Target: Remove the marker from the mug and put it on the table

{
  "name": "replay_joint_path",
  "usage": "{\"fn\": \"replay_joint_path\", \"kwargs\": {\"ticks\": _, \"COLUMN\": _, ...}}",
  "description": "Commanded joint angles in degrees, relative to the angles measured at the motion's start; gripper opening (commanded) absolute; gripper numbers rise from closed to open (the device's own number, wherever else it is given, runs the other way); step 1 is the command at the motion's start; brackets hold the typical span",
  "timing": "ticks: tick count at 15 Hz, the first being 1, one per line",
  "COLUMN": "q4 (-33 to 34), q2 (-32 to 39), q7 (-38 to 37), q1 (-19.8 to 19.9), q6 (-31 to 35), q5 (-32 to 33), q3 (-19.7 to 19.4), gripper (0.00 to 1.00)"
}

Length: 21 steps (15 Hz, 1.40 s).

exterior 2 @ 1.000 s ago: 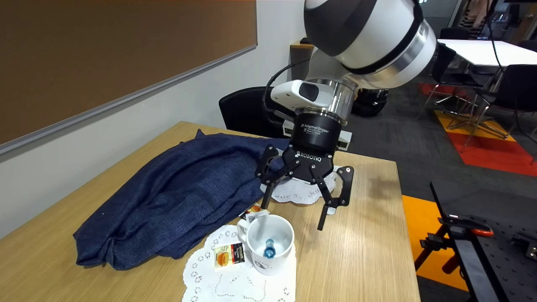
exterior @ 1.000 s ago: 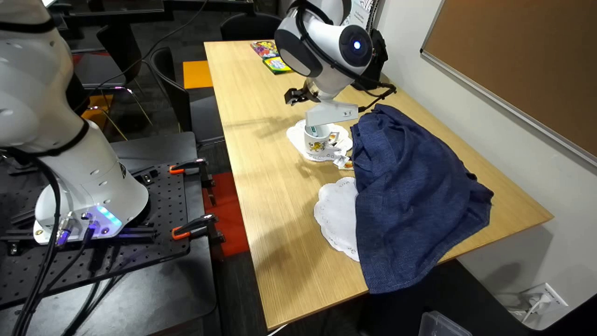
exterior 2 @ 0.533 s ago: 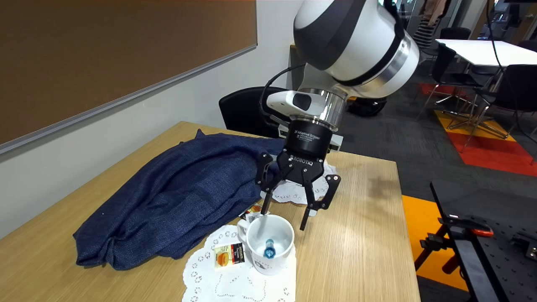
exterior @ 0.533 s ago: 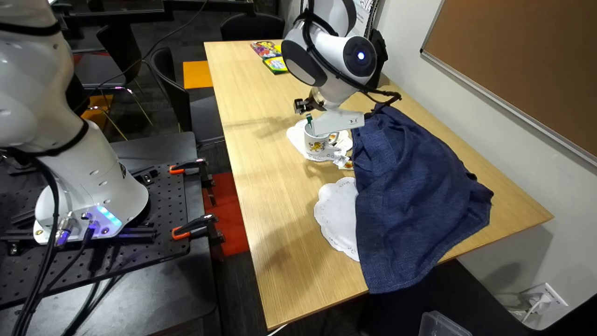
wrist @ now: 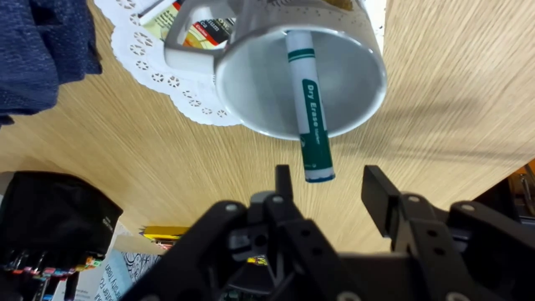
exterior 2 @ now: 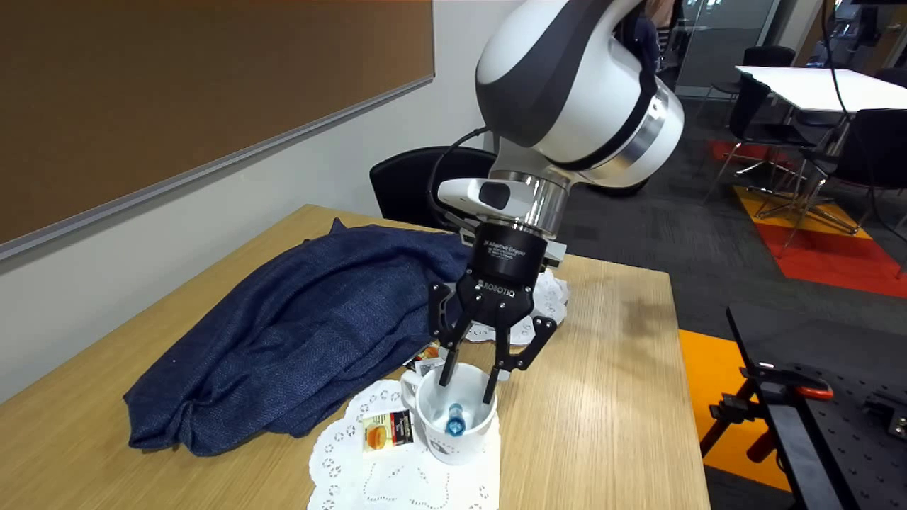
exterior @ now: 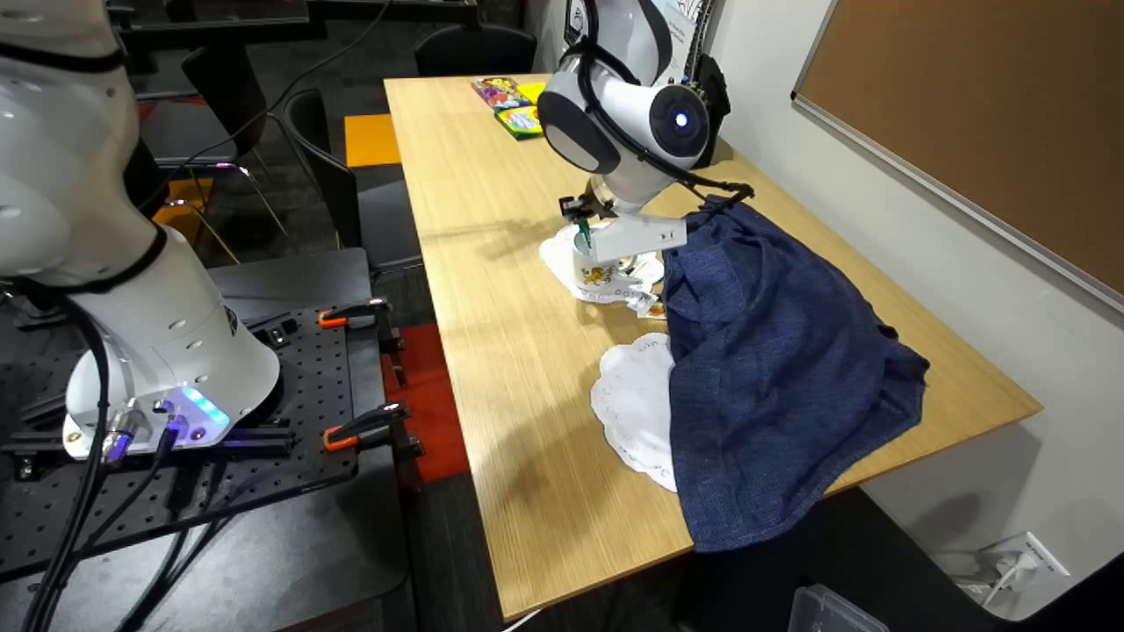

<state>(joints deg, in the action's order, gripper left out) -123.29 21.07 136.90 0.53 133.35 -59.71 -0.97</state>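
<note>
The whitish mug (exterior 2: 453,448) stands upright on a lace paper doily on the wooden table (exterior: 536,377). In the wrist view the marker (wrist: 311,108), white with a green label, leans inside the mug (wrist: 267,83), its blue-tipped end sticking out past the rim. An exterior view shows this marker (exterior 2: 455,419) foreshortened as a teal end in the mug's opening. My gripper (wrist: 327,169) is open, though narrower than its full spread; the marker's end reaches between the fingertips and touches neither pad as far as I see. From an exterior view, the gripper (exterior 2: 467,392) hangs tilted over the mug's rim.
A dark blue cloth (exterior: 781,377) is heaped beside the mug. A food packet (exterior 2: 387,431) lies on the near doily (exterior 2: 354,453), and another doily (exterior: 637,408) lies apart. Colourful boxes (exterior: 520,121) and a black bag (wrist: 58,213) are farther along the table.
My gripper has come down and across to the mug, and its fingers have moved closer together. The mug, and the marker in it, stay where they were.
</note>
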Motion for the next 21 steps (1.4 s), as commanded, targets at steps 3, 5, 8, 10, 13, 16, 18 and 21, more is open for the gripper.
{"fn": "replay_joint_path", "kwargs": {"ticks": 3, "q4": 1.8, "q2": 2.3, "q7": 0.8, "q1": 1.1, "q6": 2.1, "q5": 0.6, "q3": 1.3, "gripper": 0.55}}
{"fn": "replay_joint_path", "kwargs": {"ticks": 5, "q4": 2.3, "q2": 3.0, "q7": 0.7, "q1": 1.2, "q6": 2.4, "q5": 0.7, "q3": 1.4, "gripper": 0.53}}
{"fn": "replay_joint_path", "kwargs": {"ticks": 8, "q4": 3.3, "q2": 4.4, "q7": 0.4, "q1": 1.3, "q6": 2.4, "q5": 1.1, "q3": 1.5, "gripper": 0.53}}
{"fn": "replay_joint_path", "kwargs": {"ticks": 10, "q4": 4.1, "q2": 5.3, "q7": 0.0, "q1": 1.3, "q6": 2.3, "q5": 1.5, "q3": 1.7, "gripper": 0.53}}
{"fn": "replay_joint_path", "kwargs": {"ticks": 13, "q4": 4.9, "q2": 6.5, "q7": -0.2, "q1": 1.3, "q6": 2.3, "q5": 2.2, "q3": 1.8, "gripper": 0.53}}
{"fn": "replay_joint_path", "kwargs": {"ticks": 16, "q4": 5.7, "q2": 7.6, "q7": -0.3, "q1": 1.3, "q6": 2.4, "q5": 2.7, "q3": 2.1, "gripper": 0.53}}
{"fn": "replay_joint_path", "kwargs": {"ticks": 18, "q4": 6.2, "q2": 8.2, "q7": -0.3, "q1": 1.4, "q6": 2.2, "q5": 3.0, "q3": 2.4, "gripper": 0.51}}
{"fn": "replay_joint_path", "kwargs": {"ticks": 21, "q4": 7.1, "q2": 8.9, "q7": -0.5, "q1": 1.4, "q6": 2.0, "q5": 3.5, "q3": 2.8, "gripper": 0.43}}
